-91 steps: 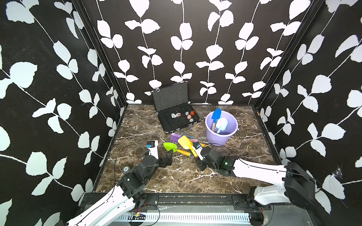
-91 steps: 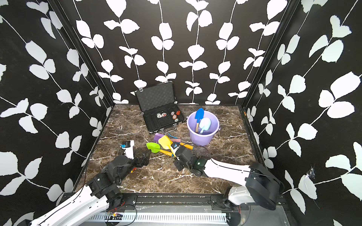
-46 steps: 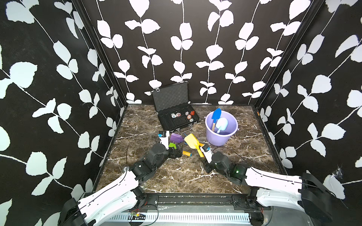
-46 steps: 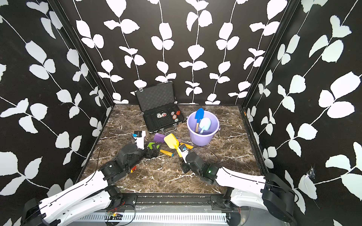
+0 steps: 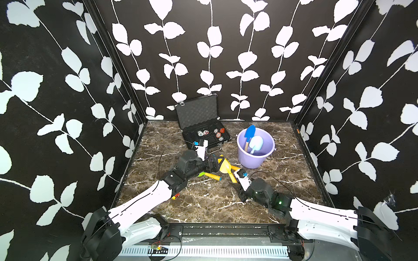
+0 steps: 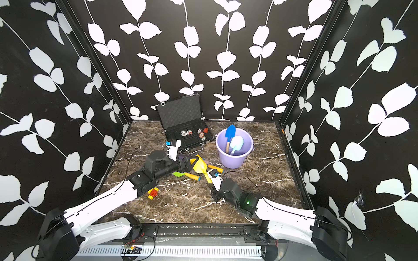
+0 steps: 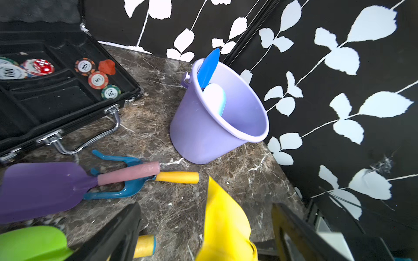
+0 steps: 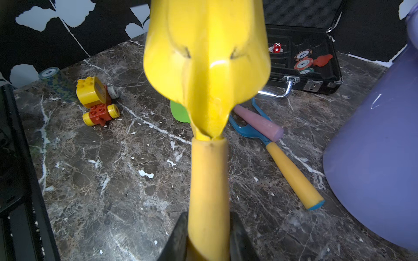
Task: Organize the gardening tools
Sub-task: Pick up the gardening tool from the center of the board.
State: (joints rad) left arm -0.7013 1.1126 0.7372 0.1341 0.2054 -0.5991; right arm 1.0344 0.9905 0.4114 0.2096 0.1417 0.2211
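I am clamping my right jaws on the stick handle of the yellow plastic toy spade near the middle of the brown marble-patterned tabletop. Its scoop-shaped head is pointing toward 11 o'clock. I cannot tell whether that head is resting on anything.

My left jaws are reaching in from 8 o'clock and standing wide apart. One finger is sitting on each side of the yellow head, with a gap showing on both sides, so they are gripping nothing.

The lilac plastic bucket is standing upright at 2 o'clock, near the yellow spade. It is holding two tools head-up: a blue plastic spade and a pale-blue plastic scoop.

Three more tools are lying loose on the tabletop:
- The purple plastic spade is lying at 11 o'clock of the yellow head.
- The blue plastic claw rake is lying under the purple spade's pink handle, its own yellow handle pointing toward the bucket.
- The green plastic spade is lying at 8 o'clock of the yellow head, partly under my left jaws.

An open black carrying case holding round poker chips is sitting at 12 o'clock against the back wall. A yellow-and-red toy block car is sitting at 8 o'clock, well apart from the tools.
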